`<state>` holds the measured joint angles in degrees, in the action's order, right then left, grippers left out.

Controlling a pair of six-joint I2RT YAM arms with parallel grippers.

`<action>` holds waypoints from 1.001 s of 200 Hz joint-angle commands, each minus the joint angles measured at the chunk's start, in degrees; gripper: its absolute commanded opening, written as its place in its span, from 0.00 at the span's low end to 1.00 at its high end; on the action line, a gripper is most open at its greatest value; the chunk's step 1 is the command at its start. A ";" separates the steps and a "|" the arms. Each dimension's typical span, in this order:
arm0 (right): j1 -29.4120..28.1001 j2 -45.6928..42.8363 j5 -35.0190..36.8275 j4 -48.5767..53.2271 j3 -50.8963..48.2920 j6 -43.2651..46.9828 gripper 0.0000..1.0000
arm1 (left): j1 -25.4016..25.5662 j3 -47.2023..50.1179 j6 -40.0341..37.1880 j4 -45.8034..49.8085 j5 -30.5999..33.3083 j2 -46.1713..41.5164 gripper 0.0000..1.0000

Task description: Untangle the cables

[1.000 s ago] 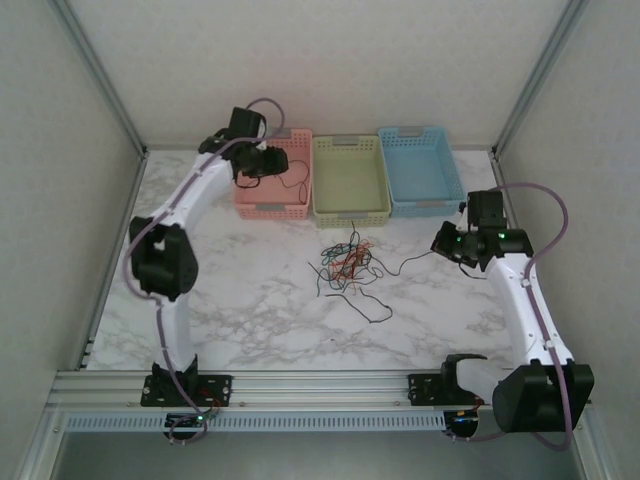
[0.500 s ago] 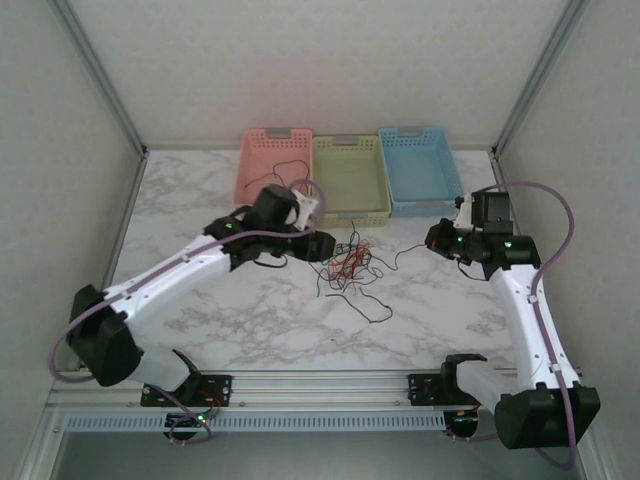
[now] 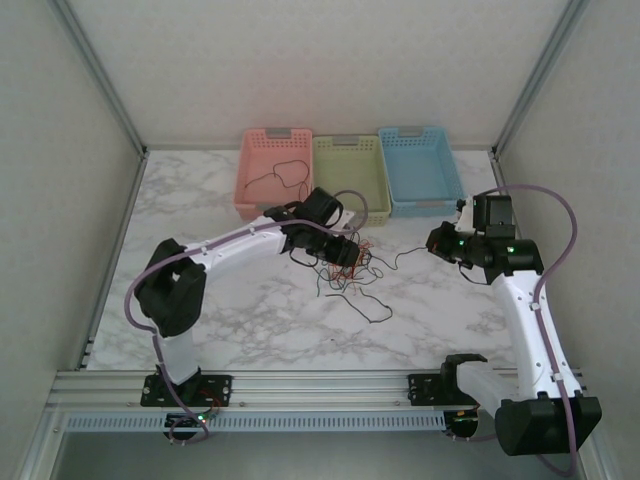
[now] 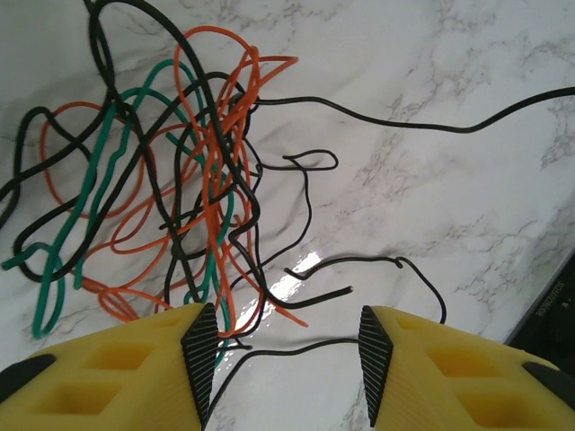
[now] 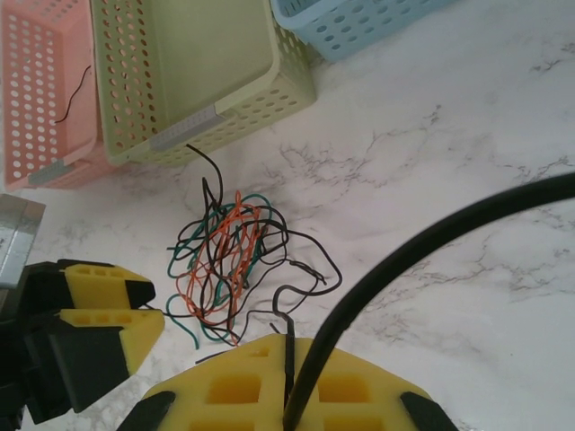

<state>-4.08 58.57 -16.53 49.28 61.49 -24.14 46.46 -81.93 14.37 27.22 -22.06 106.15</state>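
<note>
- Note the left claw [image 4: 286, 359] spread just above the cables [image 4: 214, 180] tangled on the surface [image 3: 250, 320].
- Note the right claw [image 5: 289, 384] pinching one black cable [image 5: 287, 346].

Glossy marbled table [image 4: 467, 224], smooth plastic-coated cables [image 5: 225, 265]

Pink basket [image 3: 246, 172], green basket [image 3: 348, 176], blue basket [image 3: 420, 170] (marble table [image 3: 250, 330]).

cables [image 3: 345, 265] | before three baskets [image 3: 350, 213] | one cable [image 3: 290, 168] inside left basket [image 3: 272, 134]
</note>
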 commanded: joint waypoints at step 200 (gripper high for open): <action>-0.40 -2.86 10.45 3.78 4.68 2.69 0.00 | -11.58 4.89 -1.41 19.98 14.59 -31.90 0.00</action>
<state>-4.08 56.90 -11.53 51.05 62.50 -23.03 39.92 -78.43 13.67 37.08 -12.64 85.58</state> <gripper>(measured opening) 0.059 0.052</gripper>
